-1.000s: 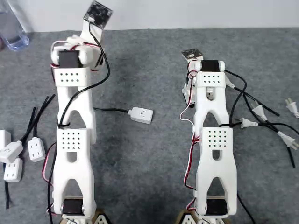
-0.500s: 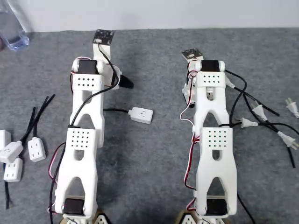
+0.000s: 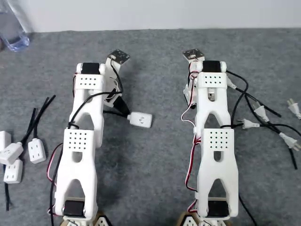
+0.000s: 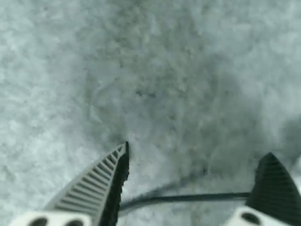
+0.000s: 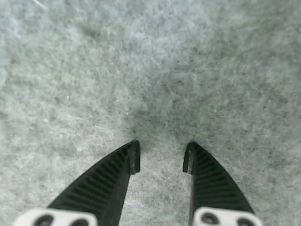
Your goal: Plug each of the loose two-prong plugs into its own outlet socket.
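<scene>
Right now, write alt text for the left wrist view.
The left gripper hangs open close above the grey mat, its two dark jaws wide apart. A black cable runs across between them.

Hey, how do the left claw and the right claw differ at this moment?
The left claw is spread wide; the right claw is open more narrowly. A black cord runs across between the left claw's fingers; bare grey carpet lies between the right claw's. Both are open and hold nothing.
</scene>
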`<state>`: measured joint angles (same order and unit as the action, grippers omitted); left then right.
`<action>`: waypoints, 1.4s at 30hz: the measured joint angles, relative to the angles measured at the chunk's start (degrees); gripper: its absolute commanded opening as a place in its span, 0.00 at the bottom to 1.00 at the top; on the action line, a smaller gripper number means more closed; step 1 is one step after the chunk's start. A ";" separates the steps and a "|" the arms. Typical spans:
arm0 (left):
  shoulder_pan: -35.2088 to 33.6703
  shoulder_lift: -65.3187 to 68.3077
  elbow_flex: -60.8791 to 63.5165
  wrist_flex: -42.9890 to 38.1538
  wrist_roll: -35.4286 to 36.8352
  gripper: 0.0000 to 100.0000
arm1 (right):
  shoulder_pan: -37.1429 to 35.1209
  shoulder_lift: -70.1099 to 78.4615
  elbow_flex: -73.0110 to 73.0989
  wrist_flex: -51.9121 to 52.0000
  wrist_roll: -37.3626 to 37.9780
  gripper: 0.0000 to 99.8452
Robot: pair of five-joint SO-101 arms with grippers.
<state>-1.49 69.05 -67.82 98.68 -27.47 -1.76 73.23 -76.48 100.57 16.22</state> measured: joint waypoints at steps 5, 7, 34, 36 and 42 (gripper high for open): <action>0.00 -12.66 20.22 0.00 -5.36 0.40 | 0.00 0.00 0.00 0.00 0.00 0.16; 0.00 -18.64 29.27 0.00 -6.24 0.40 | 0.00 0.00 0.00 0.00 0.00 0.16; -0.88 -73.58 65.05 0.18 -6.51 0.40 | -0.26 0.00 0.00 0.00 0.00 0.16; -1.14 -77.89 64.18 0.35 -3.69 0.40 | 0.18 0.00 -0.09 0.00 0.00 0.16; 1.76 -88.44 61.89 -3.16 5.54 0.40 | 1.23 1.14 -2.55 0.00 -0.35 0.16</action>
<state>0.26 -19.38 -5.93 95.52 -21.93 -0.53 74.37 -79.03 100.57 15.87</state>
